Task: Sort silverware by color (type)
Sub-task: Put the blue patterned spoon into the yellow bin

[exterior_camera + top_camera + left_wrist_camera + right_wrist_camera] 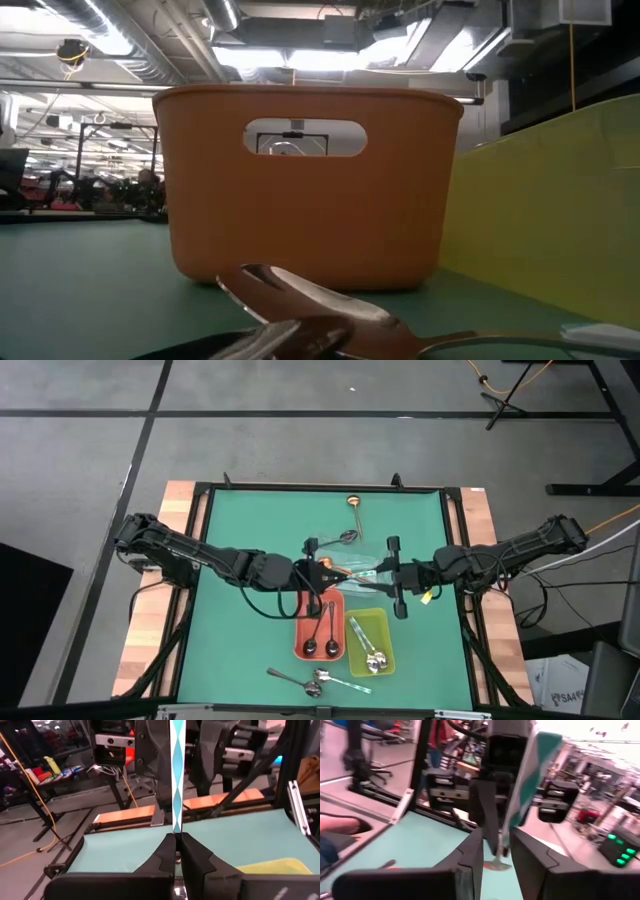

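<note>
– Two grippers are recorded at mid-table. What is held, and by which?

– A slim utensil with a teal-and-white striped handle (pixel 176 770) is pinched at its end by the left gripper (pixel 322 570), whose jaws are fully closed on it. It is carried off the green table (pixel 240 640), between the two arms. The right gripper (pixel 388 572) is set just opposite, about the utensil's other end. It is not yet closed on the utensil.

– Why is it held that way?

– A hand-over is judged likely: the utensil is presented end-on so that the free end can be taken by the other arm. This is inferred, not observed.

– How is the sorting laid out?

– Black spoons (pixel 320 630) are collected in the red tray (pixel 299 622), and silver spoons (pixel 368 650) in the yellow-green tray (pixel 385 625) touching it, so one finish is kept per tray. A copper spoon (pixel 354 506) is left on the table beyond the arms. One black spoon and one silver spoon (pixel 300 679) lie loose near the front edge.

– Progress?

– Part done is judged; loose pieces are not yet binned.
</note>
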You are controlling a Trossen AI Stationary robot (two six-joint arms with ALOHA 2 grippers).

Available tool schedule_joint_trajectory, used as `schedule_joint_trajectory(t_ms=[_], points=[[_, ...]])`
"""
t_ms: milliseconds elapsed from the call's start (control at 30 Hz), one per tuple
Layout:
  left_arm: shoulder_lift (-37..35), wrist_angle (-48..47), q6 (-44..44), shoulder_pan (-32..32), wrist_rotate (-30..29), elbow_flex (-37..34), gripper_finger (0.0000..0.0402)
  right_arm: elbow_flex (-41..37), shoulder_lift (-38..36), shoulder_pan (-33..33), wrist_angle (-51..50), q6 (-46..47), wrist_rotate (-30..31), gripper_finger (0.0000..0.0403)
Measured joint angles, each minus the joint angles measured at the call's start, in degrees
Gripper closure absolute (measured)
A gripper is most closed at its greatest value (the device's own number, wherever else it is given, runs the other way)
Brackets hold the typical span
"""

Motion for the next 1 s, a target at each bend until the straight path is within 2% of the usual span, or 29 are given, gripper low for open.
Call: schedule_joint_trajectory(t_ms=[200,533,667,1000], points=[[0.0,2.71,0.57,0.0,1.31,0.0,0.0395,0.0,0.02,-0.05,0.46,-0.16,3.97,0.031],[0.0,3.8,2.9,0.0,1.49,0.0,0.0395,0.02,1.06,-0.02,2.05,-1.55,2.39,0.031],[0.0,3.78,2.92,0.0,1.48,0.0,0.0395,0.02,3.91,-0.02,5.99,-1.69,0.08,0.031],[0.0,3.69,2.99,-0.02,1.52,0.0,0.0395,0.02,8.3,-0.02,13.61,-4.6,0.38,0.031]])
